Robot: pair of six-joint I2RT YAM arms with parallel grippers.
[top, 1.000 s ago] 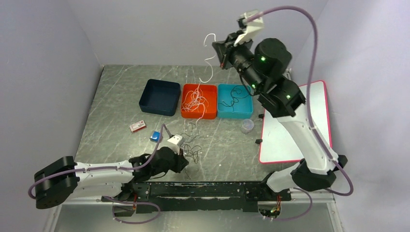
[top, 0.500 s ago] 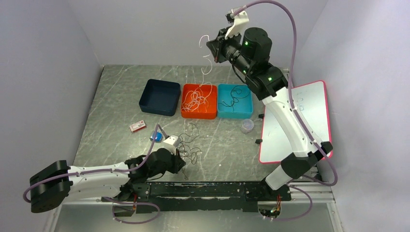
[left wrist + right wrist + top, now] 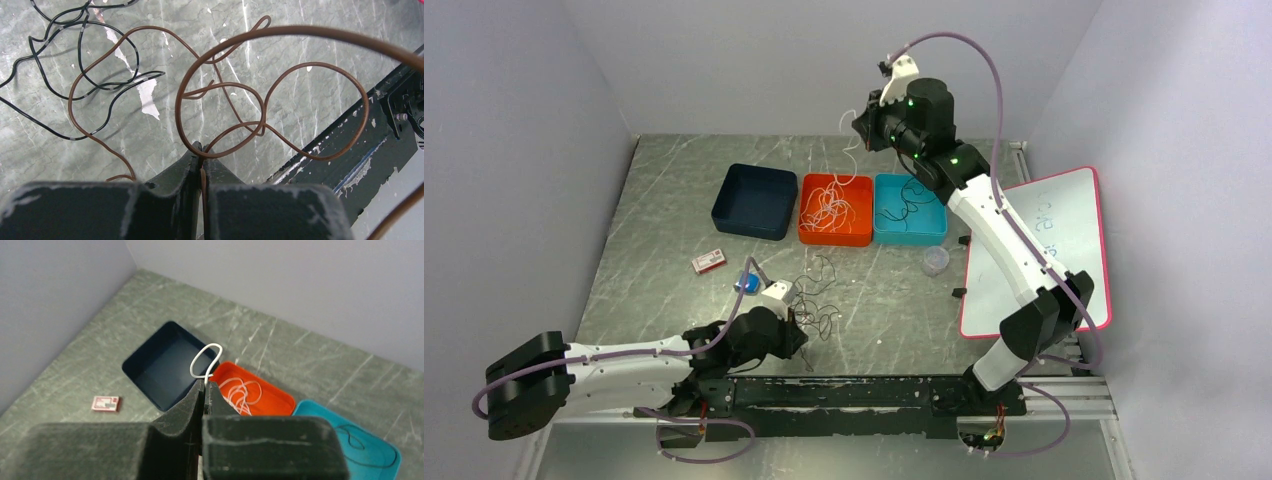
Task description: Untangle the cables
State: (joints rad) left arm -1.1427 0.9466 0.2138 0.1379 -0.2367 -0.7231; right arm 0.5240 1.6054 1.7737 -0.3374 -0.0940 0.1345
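We hold two cables.
Our left claw (image 3: 201, 150) clamps a brown cable (image 3: 300, 28) at the counter's (image 3: 45, 145) front edge; right claw (image 3: 205, 386) pinches a white cable (image 3: 196, 361).

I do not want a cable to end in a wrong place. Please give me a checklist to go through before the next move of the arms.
1. Right end effector shut on the white cable: ok.
2. Left end effector shut on the brown cable: ok.
3. Brown cable clear of the black cable: not ok, they cross on the table.
4. White cable's lower end clear of the orange bin: cannot tell.
5. Orange bin holds only coiled white cables: ok.
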